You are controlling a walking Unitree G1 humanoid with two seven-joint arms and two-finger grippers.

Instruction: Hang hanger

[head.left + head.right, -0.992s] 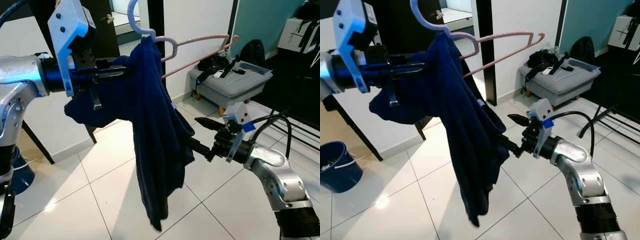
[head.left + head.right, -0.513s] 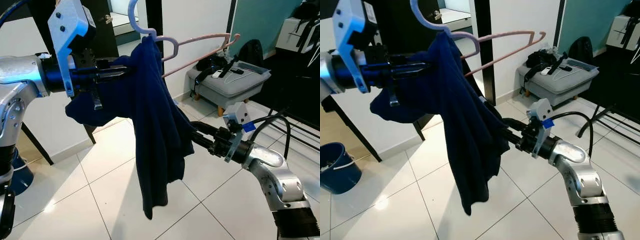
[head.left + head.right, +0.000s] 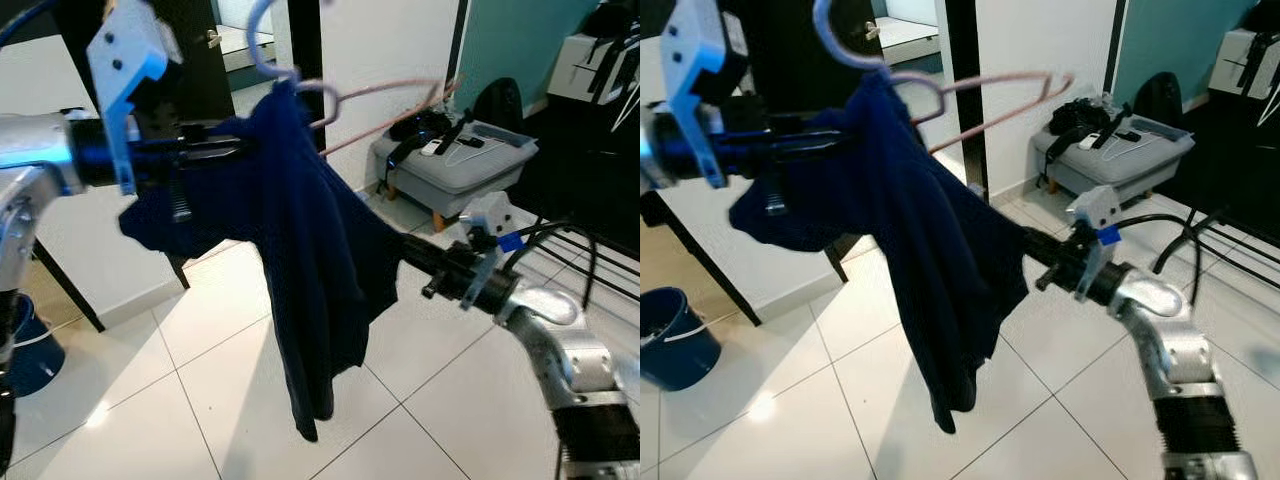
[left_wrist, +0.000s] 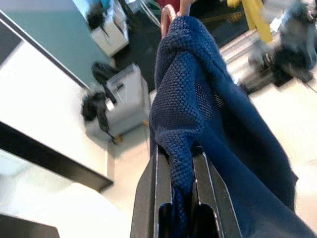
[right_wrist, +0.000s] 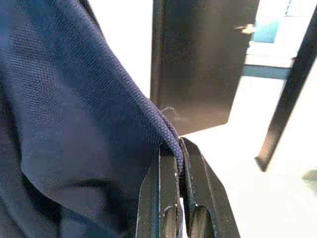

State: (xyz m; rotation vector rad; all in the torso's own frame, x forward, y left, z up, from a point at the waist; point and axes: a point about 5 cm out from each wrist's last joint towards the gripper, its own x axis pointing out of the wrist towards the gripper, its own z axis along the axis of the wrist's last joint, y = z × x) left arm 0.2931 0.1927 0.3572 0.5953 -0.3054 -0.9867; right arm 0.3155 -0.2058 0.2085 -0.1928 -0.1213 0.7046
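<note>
The left gripper (image 4: pixel 182 163) is raised high on the robot's left, its black fingers (image 4: pixel 161 188) pinched tight on a fold of the dark blue garment (image 3: pixel 300 250) near its top. The right gripper (image 5: pixel 177 163) reaches in from the right lower down, its fingers closed on the garment's edge, so the cloth is stretched a little between the two arms.

The garment hangs in the air from the grippers, and at its top is a pale pink hanger (image 3: pixel 340 95), whose hook (image 3: pixel 262 30) curls up above the cloth while its two thin arms jut out toward the right, bare of fabric. The rest of the cloth droops in a long tail toward the white tiled floor (image 3: pixel 200 370) without touching it.

Behind, a grey padded stool (image 3: pixel 460 165) with black straps and small items on top stands by the white wall. A dark blue bucket (image 3: pixel 675 345) sits on the floor at the far left, beside a slanted black door frame.
</note>
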